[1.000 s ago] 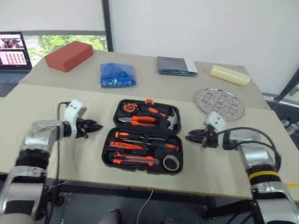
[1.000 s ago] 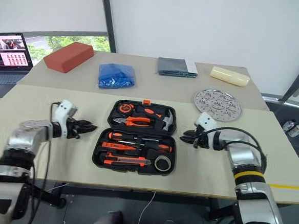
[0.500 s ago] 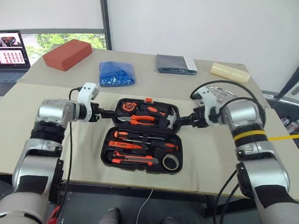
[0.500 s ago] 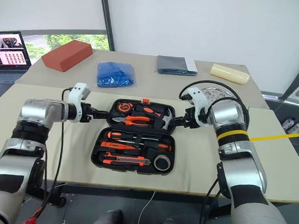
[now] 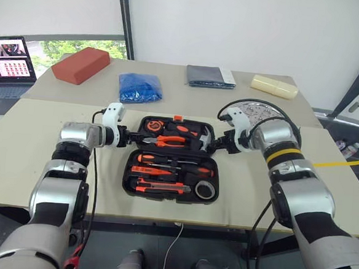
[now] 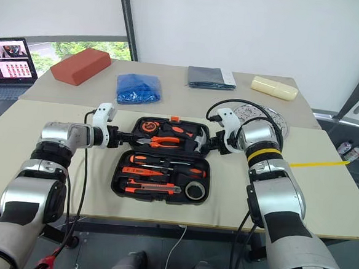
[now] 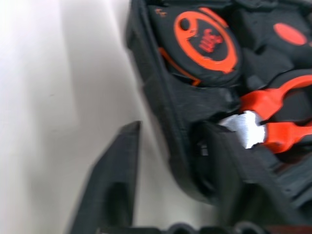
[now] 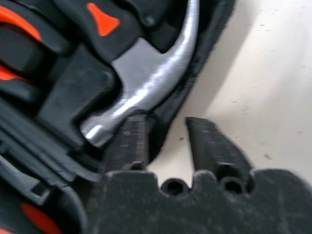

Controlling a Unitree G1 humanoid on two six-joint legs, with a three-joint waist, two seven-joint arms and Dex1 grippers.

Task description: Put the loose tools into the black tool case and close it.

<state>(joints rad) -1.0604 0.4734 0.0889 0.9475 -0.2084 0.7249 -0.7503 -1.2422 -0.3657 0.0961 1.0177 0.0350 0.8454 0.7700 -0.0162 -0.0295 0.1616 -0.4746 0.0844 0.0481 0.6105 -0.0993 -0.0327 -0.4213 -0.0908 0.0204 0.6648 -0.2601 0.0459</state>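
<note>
I see a wide beige tabletop [image 5: 54, 156] made of two boards, set before a white wall with a window at the far left. At its middle lies the flat black moulded plastic tool case [image 5: 172, 162] with rounded corners, lying open, a small orange latch on its far edge. Its far half holds an orange-and-black tape measure [image 7: 207, 41], orange-handled pliers [image 5: 169, 142] and a steel-headed hammer [image 8: 151, 83]. Its near half holds slim screwdrivers with orange and black handles [image 5: 174, 165], an orange-and-black utility knife [image 5: 160, 185] and a small grey tape roll [image 5: 205, 189], all seated in their recesses.

My left gripper [image 7: 170, 175] stands astride the case's left wall on the far half, one finger inside and one outside on the table, the wall between them. My right gripper [image 8: 163, 141] straddles the right wall beside the hammer head the same way.

I can read "3m" on the tape measure.

Beyond the case sit a red brick-shaped block [image 5: 82, 65], a crumpled blue bag [image 5: 141, 87], a folded dark grey cloth [image 5: 211, 76], a pale yellow bar [image 5: 275, 86], a perforated round metal plate [image 6: 273, 119], and an open laptop [image 5: 9, 61].
</note>
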